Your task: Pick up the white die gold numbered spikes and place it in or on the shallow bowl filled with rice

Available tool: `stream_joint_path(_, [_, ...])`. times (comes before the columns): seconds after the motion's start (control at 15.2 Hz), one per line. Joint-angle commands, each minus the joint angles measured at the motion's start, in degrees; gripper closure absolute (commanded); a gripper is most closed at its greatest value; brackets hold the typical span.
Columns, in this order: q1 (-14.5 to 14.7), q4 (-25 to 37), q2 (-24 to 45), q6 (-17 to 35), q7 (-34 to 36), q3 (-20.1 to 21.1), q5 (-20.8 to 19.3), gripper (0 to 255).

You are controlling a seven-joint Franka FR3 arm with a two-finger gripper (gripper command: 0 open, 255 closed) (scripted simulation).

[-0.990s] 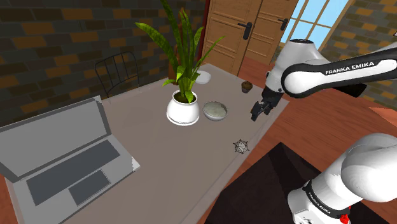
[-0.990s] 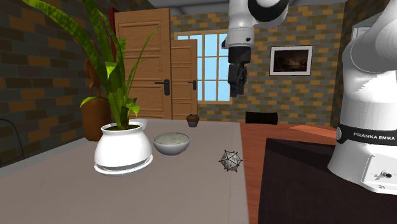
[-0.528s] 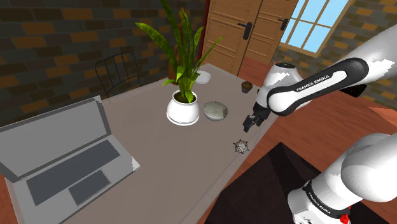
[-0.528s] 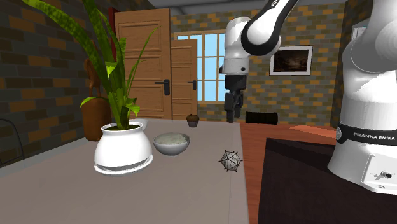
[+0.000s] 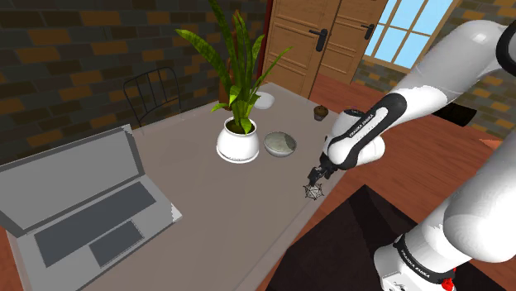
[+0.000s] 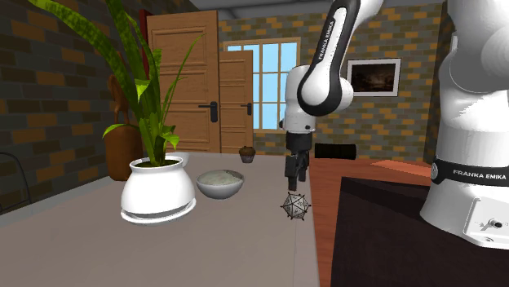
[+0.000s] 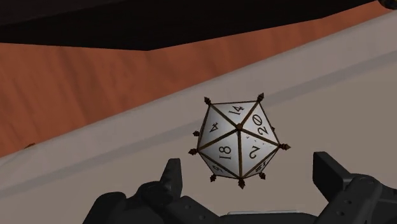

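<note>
Jaws wide, the gripper hovers over the spiked white die, which lies untouched near the table edge by the stand. Closing off-centre on a spike could roll it off that edge. The rice bowl sits farther in.

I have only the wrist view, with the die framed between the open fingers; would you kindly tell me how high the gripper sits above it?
Observer: In the second exterior view the gripper hangs just above the die, with a small gap between them.
Operator: Thank you. Where is the rice bowl?
Observer: The bowl stands on the table, up and left of the die in the shoulder view, beside a white plant pot.
Operator: Is anything else on the table?
Observer: An open laptop sits at the shoulder view's lower left.
</note>
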Motion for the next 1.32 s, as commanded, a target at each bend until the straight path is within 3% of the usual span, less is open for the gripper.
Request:
stream_joint_path(0.0, [-1.0,1.1,4.1,3.0,-2.2,1.5,2.9,0])
stream_joint_path(0.46, [-4.3,3.0,11.8,8.9,-4.4,5.4,5.6,0])
stream_joint_path(0.92, [-4.4,3.0,11.8,8.9,-4.2,5.5,5.4,0])
stream_joint_path(0.99, [-4.4,3.0,11.9,8.9,-4.3,5.5,5.4,255])
stream_joint_path(1.25, [-4.5,2.9,11.8,8.9,-4.3,5.5,5.3,255])
